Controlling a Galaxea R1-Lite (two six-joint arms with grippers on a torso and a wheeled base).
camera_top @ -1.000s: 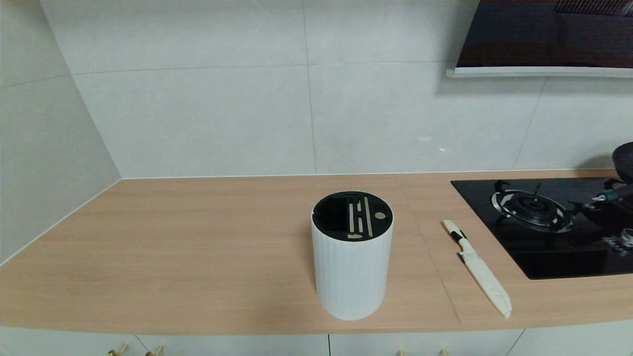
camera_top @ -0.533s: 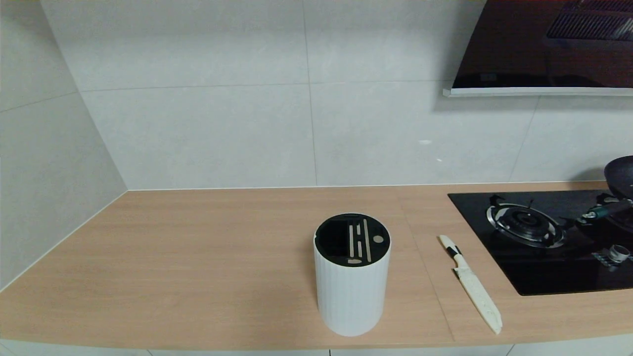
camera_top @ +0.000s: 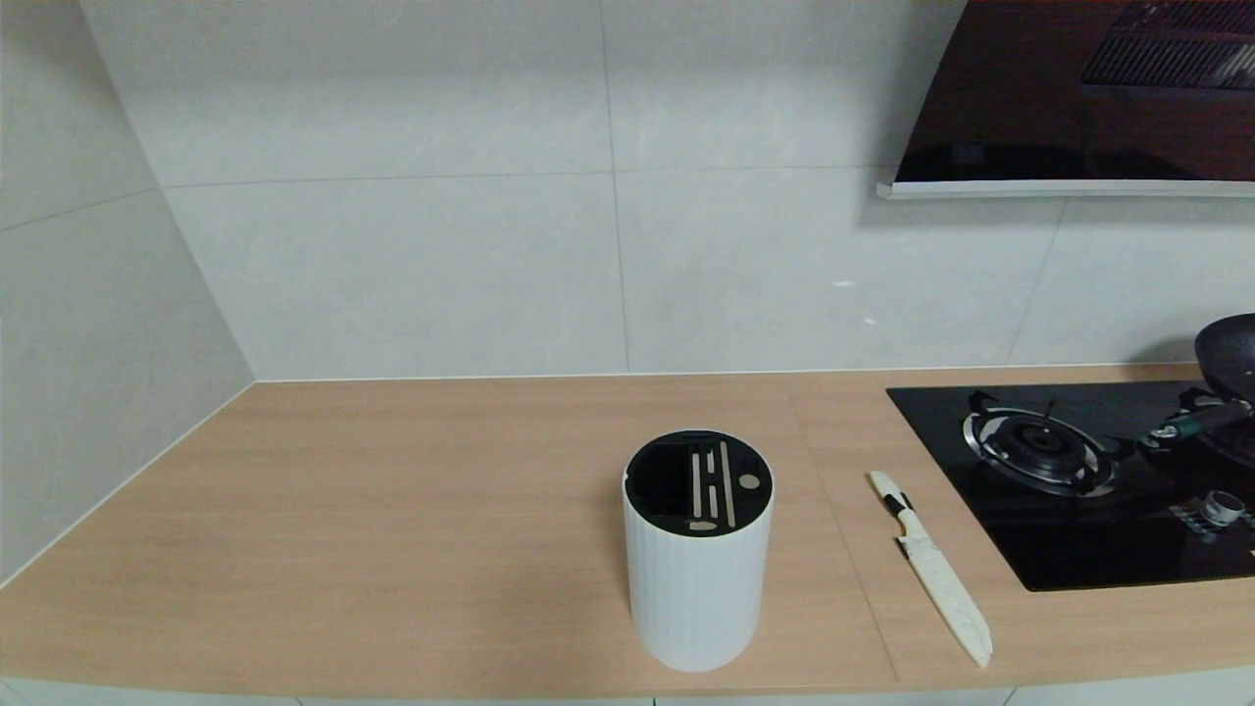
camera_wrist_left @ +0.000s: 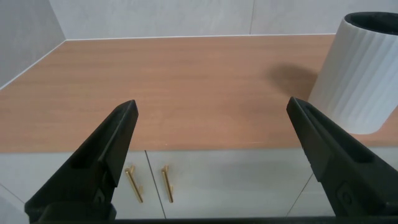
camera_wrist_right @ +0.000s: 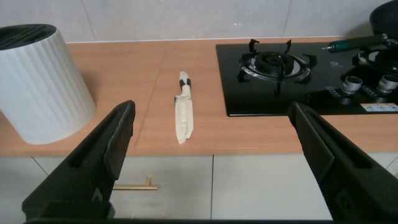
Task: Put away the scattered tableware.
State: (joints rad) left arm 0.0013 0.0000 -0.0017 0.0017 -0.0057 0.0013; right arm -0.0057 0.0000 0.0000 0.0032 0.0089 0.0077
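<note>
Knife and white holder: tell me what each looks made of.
Knife: cream blade with fine dark speckles, matte, so likely coated or ceramic rather than bare steel; handle cream with a black band, probably plastic. White holder: ribbed matte wall, black slotted top, most likely plastic.

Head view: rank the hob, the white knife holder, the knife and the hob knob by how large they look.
1. hob, largest, though cut off at the picture's edge
2. white knife holder
3. knife, long but thin
4. hob knob, clearly smallest
</note>
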